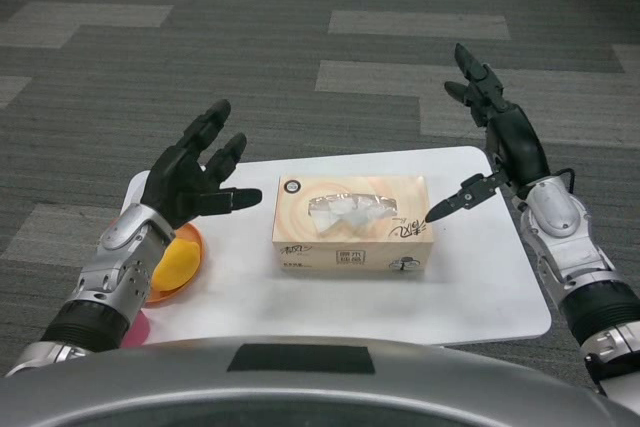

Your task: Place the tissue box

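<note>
White and small, the table point(480, 287) carries a cream-and-tan tissue box point(352, 223) lying flat near its middle, tissue showing through the slot on top. Nearest on the robot's left sits an orange dish point(185, 265) with a yellow object in it, and a bit of pink point(135, 329) peeks out under the forearm; I can't tell what that is. The left hand point(195, 182) hovers just beside the box's left end, fingers spread wide, holding nothing. The right hand point(500, 137) hangs off the right end, likewise spread and empty, its thumb tip close to the box's upper right corner, perhaps touching. To my eye both hands are framing the box for a two-sided grasp, or have just set it down; the next move would call for pressing in evenly on both ends. The dish crowds the left side somewhat. Beyond lies grey striped carpet point(300, 67).
</note>
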Controlling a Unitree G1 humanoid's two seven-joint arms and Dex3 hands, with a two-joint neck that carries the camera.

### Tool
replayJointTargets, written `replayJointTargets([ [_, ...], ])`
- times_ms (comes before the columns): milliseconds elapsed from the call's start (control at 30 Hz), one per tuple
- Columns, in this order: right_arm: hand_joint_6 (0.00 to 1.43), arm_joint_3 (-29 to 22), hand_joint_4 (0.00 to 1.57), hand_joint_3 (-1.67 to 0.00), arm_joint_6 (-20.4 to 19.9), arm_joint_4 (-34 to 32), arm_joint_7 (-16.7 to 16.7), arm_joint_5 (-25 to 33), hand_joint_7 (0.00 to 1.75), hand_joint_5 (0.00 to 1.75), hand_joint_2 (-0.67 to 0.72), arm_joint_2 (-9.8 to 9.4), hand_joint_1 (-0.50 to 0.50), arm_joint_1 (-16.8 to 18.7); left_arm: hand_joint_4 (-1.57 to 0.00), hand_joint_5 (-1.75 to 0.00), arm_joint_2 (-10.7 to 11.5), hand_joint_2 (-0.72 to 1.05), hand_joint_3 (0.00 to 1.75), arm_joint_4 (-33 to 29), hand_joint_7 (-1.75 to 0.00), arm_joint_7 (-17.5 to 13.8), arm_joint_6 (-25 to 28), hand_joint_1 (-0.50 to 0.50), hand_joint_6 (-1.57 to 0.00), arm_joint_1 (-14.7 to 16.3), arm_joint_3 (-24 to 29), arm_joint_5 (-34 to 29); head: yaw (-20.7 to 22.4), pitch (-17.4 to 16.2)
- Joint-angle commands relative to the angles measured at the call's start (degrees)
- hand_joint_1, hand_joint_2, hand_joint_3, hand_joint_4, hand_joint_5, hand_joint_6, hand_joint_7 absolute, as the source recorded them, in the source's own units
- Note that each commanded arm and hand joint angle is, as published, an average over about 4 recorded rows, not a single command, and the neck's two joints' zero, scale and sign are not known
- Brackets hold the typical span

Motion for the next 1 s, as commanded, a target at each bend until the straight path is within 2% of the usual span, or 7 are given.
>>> replayJointTargets([
  [33, 0.0, -0.56, 0.0, 0.0, -0.11, -1.86, -0.86, 0.62, 0.0, 0.68, 0.09, -0.45, -0.42, 0.15, 0.0, 0.0, 0.2, 1.05, 0.17, -1.6, 0.0, 0.24, -0.81, 0.5, 0.0, -0.97, 1.09, -0.33, -0.19, 0.38],
  [500, 0.0, 1.16, 0.0, 0.0, 0.02, -3.86, -2.14, 0.73, 0.0, 0.68, 0.09, -0.63, -0.42, -0.09, 0.0, 0.0, -2.7, 1.05, 0.17, -3.54, 0.0, 0.74, -3.74, 0.5, 0.0, -2.92, 3.04, -1.29, 0.29, 0.72],
  [600, 0.0, 1.22, 0.0, -0.04, -0.05, -4.13, -2.38, 0.76, 0.0, 0.68, 0.09, -0.67, -0.42, -0.09, 0.0, 0.0, -2.68, 1.05, 0.17, -3.65, 0.0, 0.74, -3.74, 0.5, 0.0, -3.25, 2.73, -1.29, 0.51, 1.4],
  [1000, 0.0, 0.98, 0.0, 0.0, -0.05, -4.98, -2.38, 0.78, 0.0, 0.68, 0.09, -0.76, -0.42, 0.26, 0.0, 0.0, -2.42, 1.05, 0.17, -5.49, 0.0, 0.77, -3.82, 0.5, 0.0, -3.08, 2.47, -1.25, 1.32, 2.18],
])
